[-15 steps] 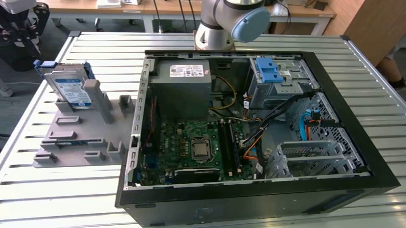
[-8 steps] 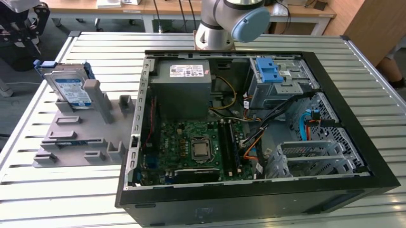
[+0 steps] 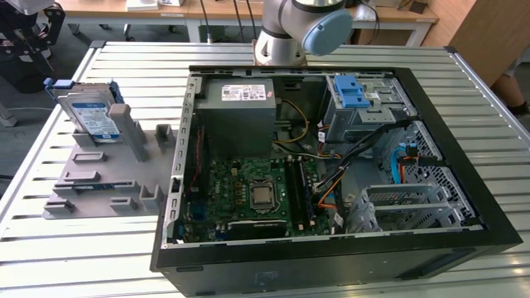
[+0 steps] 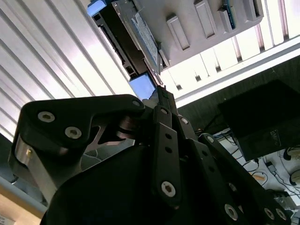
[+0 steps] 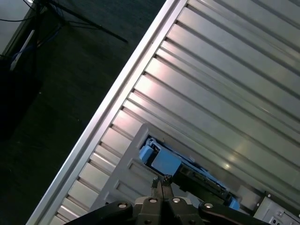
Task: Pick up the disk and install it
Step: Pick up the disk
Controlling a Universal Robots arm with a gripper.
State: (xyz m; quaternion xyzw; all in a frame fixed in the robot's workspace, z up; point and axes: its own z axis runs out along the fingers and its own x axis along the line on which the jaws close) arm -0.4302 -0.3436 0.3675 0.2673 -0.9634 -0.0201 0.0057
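The disk (image 3: 89, 115) stands on edge in a grey holder (image 3: 103, 164) on the slatted table, at the exterior view's left. It is silver with a white-and-blue label and a blue carrier frame. In both wrist views my gripper (image 5: 161, 180) hangs above the disk (image 5: 161, 161), apart from it, with its black fingertips pressed together and nothing between them. The second wrist view shows the disk's (image 4: 140, 33) label side and blue end past the gripper (image 4: 161, 90).
An open computer case (image 3: 463, 251) lies on the table beside the holder, with a motherboard, cables, a grey power supply (image 3: 240, 118) and a drive cage with a blue latch (image 3: 352, 93). The arm's base (image 3: 294, 31) stands behind the case. The table edge (image 5: 112, 101) runs near the holder.
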